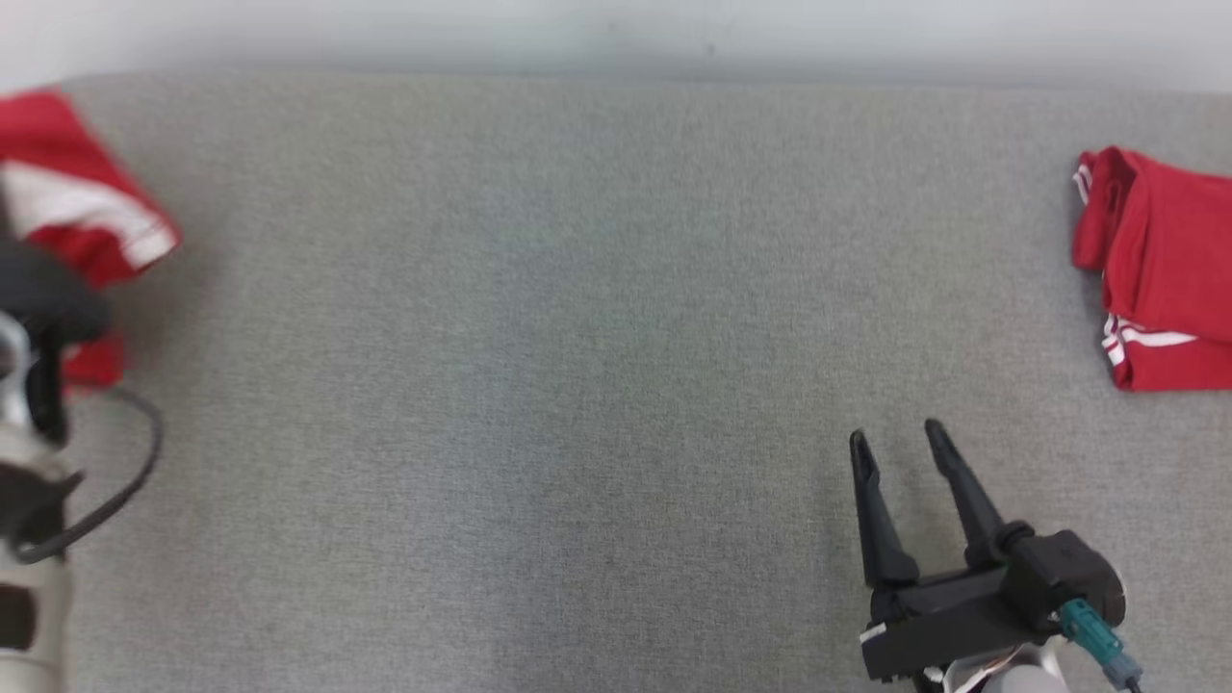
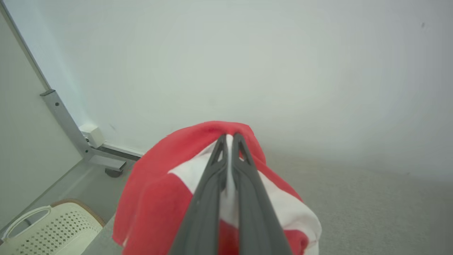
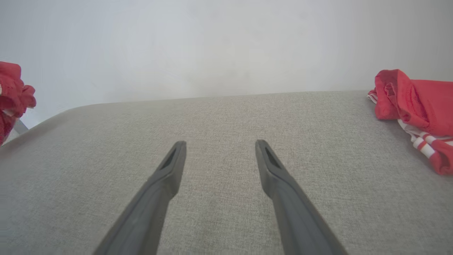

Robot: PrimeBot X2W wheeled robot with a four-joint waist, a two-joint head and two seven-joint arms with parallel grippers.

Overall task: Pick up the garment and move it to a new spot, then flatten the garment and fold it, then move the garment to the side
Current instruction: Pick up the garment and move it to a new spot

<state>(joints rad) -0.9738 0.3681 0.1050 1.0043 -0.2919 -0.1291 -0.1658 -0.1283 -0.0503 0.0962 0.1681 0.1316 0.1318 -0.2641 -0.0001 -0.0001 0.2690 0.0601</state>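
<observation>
A red garment with white panels (image 1: 72, 207) hangs bunched at the far left edge of the grey surface. In the left wrist view my left gripper (image 2: 230, 136) is shut on this garment (image 2: 159, 191), the cloth draped around both fingers. The same garment (image 3: 12, 94) shows at the left edge of the right wrist view. My right gripper (image 1: 895, 438) stands open at the lower right, above bare grey fabric, with nothing between its fingers (image 3: 173, 163).
A second red garment with white stripes (image 1: 1160, 274) lies folded at the right edge of the grey surface (image 1: 577, 337). Off the left end, a cream perforated basket (image 2: 49, 228) stands on the floor beside a metal frame leg (image 2: 67, 124). A pale wall runs behind.
</observation>
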